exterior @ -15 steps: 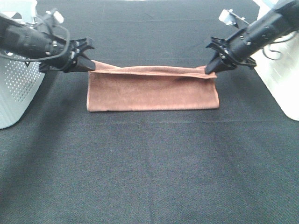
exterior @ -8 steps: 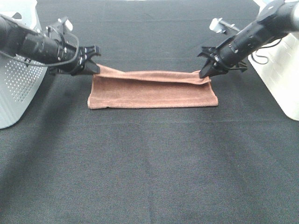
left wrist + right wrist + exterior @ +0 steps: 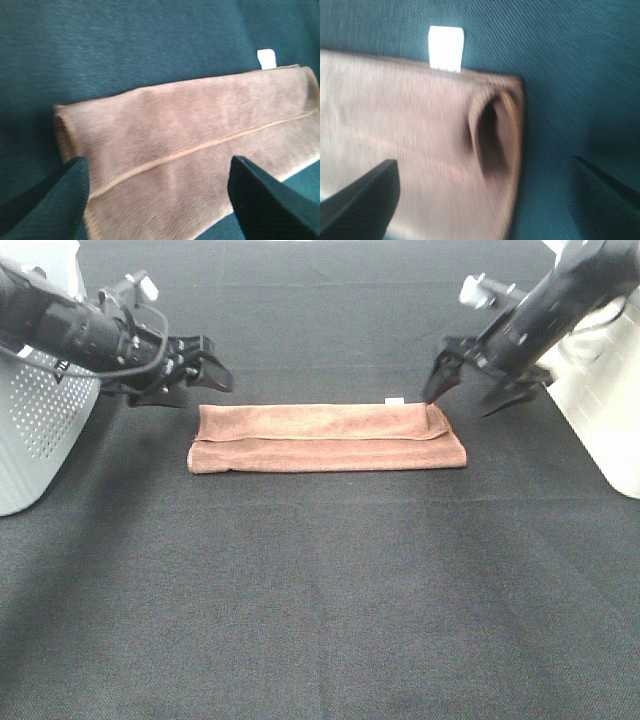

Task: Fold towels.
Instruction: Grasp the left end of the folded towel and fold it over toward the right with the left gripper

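The reddish-brown towel [image 3: 325,437] lies flat on the black table as a long folded strip, with its small white tag [image 3: 395,400] on the far edge. My left gripper [image 3: 205,368] is open and empty, just beyond the towel's far left corner. My right gripper [image 3: 463,400] is open and empty, just above the far right corner, one finger near the cloth. In the left wrist view the towel [image 3: 190,145] lies between the open fingers [image 3: 45,200], with the tag off at the upper right. In the right wrist view the towel's corner [image 3: 410,135] shows a small raised wrinkle near the tag [image 3: 446,48].
A white perforated basket [image 3: 40,430] stands at the left edge, close behind my left arm. A white container [image 3: 600,410] stands at the right edge beside my right arm. The black cloth-covered table [image 3: 320,590] stretches toward the front.
Both grippers held the towel's upper edge raised; they have opened and let go. The top layer has dropped flat onto the lower one, and both grippers have drawn slightly back.
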Controlling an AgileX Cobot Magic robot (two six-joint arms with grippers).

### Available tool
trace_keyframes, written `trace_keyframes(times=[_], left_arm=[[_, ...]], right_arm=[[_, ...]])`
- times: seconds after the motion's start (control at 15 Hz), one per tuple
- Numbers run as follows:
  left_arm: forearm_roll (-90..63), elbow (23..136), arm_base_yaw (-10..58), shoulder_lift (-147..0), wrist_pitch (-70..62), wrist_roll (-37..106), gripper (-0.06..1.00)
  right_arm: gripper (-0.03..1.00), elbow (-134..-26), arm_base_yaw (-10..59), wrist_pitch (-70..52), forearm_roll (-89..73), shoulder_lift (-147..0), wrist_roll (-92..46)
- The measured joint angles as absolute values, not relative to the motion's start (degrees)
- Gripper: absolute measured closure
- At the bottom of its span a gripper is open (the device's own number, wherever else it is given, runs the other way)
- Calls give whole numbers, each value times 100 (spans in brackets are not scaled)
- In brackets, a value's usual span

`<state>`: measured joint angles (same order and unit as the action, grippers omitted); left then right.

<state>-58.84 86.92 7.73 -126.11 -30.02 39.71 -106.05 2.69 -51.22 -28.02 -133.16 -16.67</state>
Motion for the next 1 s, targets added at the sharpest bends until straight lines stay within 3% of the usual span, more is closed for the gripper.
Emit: trace_keyframes(times=[0.33, 0.73, 0.87, 1.0], left_arm=[[-4784, 8692, 756, -12783, -3008, 2326, 21], [-5306, 9356, 768, -13510, -3507, 2206, 24], [-5409, 9528, 768, -13671, -3661, 2206, 36], [-5409, 9528, 768, -13740, -3736, 2189, 63]], right_arm=[[12, -10605, 269, -5644, -2320, -13218, -1203], [12, -10605, 269, -5609, -2217, -13218, -1175], [12, -10605, 269, -5563, -2217, -13218, -1180], [12, -10605, 269, -5495, -2217, -13218, -1180]])
